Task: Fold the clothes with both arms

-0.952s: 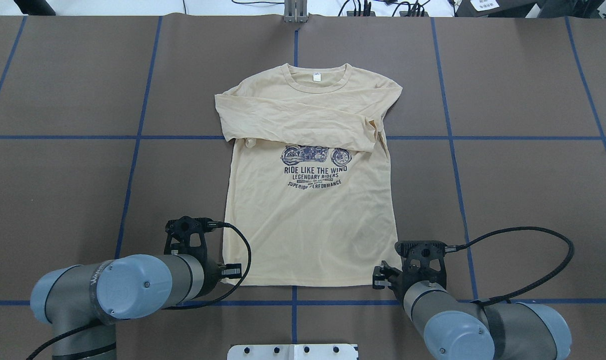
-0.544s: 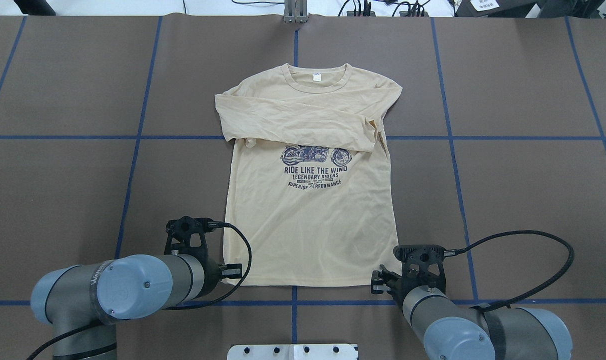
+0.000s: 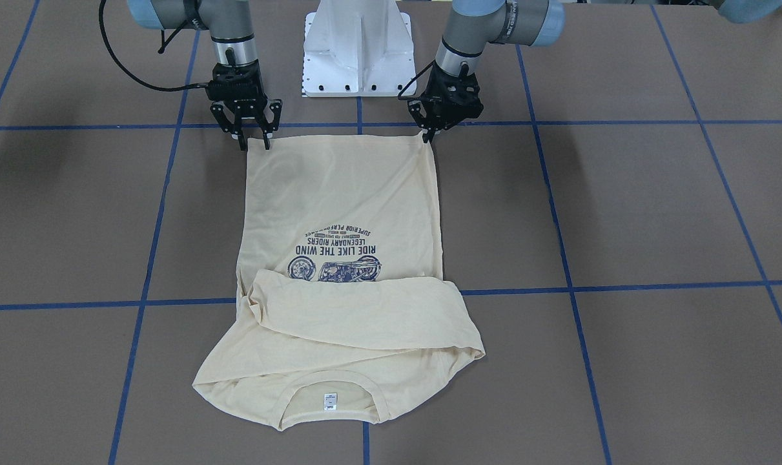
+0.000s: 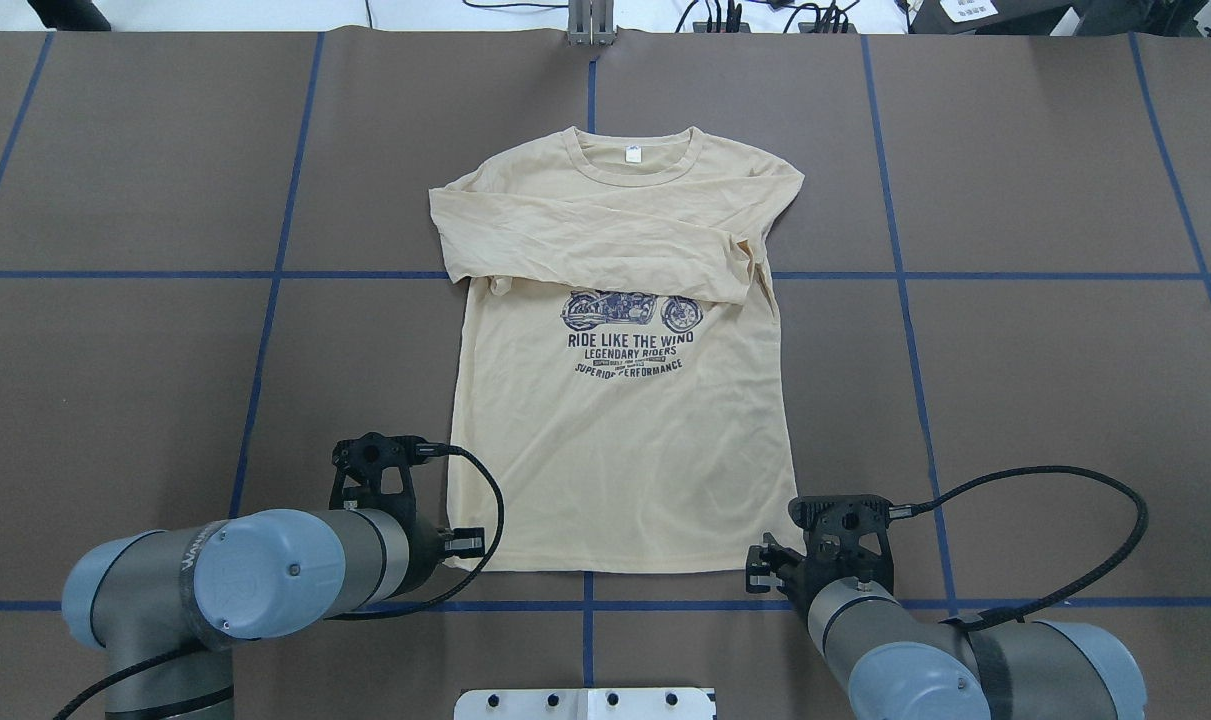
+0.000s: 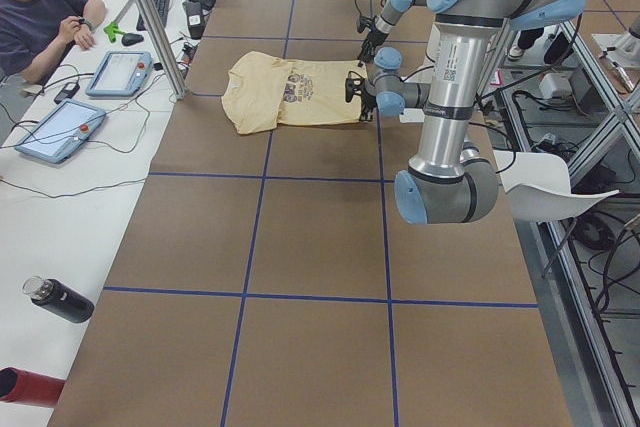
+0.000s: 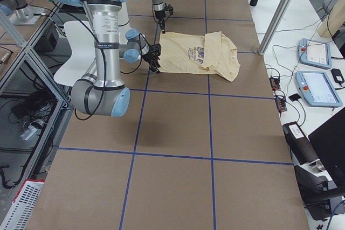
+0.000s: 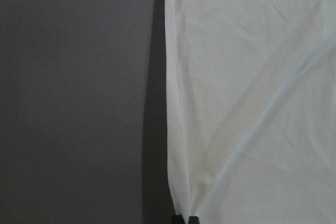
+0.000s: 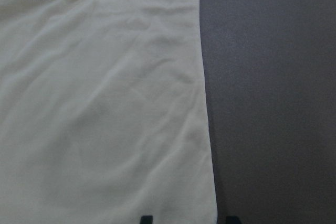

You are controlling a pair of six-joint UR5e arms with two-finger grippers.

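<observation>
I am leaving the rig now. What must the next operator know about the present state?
The left pincer is shut on one hem corner of the pale cream-yellow long-sleeved knit shirt. The right pincer is open, straddling the other hem corner.
The shirt lies flat, print up, collar away from the robot.
Done: sleeves folded across the chest.
To do: probably close the right pincer, then fold the hem toward the collar.

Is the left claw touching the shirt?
Touching. In the left wrist view, the left claw has its tips pinched together on the hem corner of the shirt, and creases in the cloth run into them.
</observation>
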